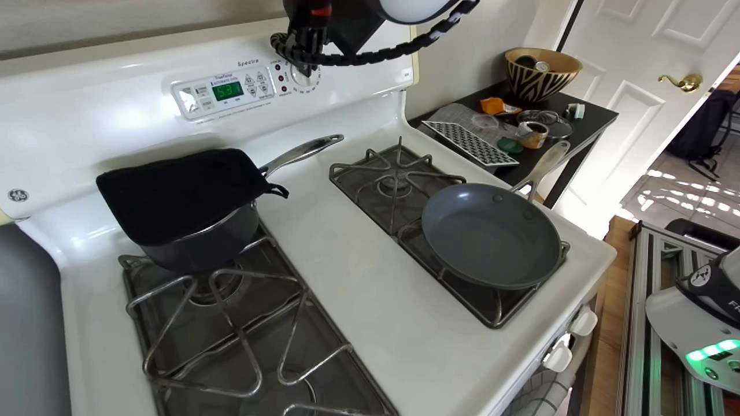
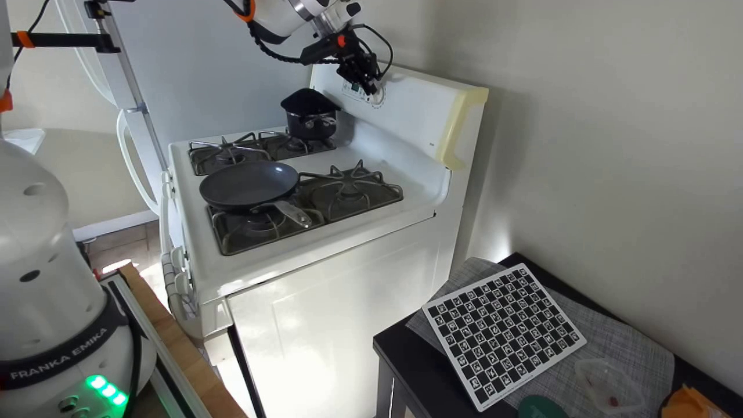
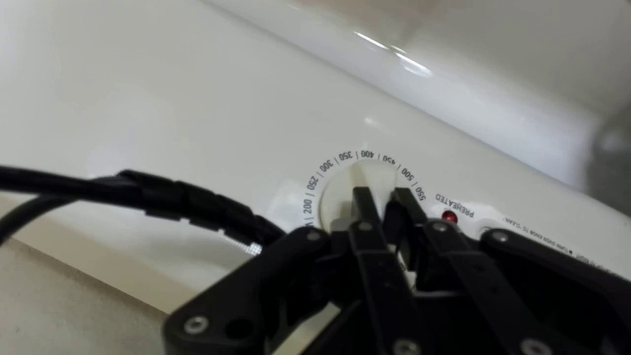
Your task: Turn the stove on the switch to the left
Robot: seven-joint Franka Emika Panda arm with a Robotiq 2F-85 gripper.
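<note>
Our gripper [image 3: 382,191] is right up at the oven knob [image 3: 340,192], fingers [image 3: 364,203] only a narrow gap apart in the wrist view; honestly, we can't tell if they're gripping it. That knob's on the raised back panel [image 1: 133,110] of our white stove [image 1: 358,260], along from the green display [image 1: 228,91], and the stove backs onto the wall [image 2: 580,145]. We've got a dark pot [image 1: 202,240] with a black cloth [image 1: 179,190] over it on a rear burner, plus a grey frying pan [image 1: 491,237] up front. Beside the stove we see a black table [image 2: 400,345] with a checkered board [image 2: 505,334] on it.
</note>
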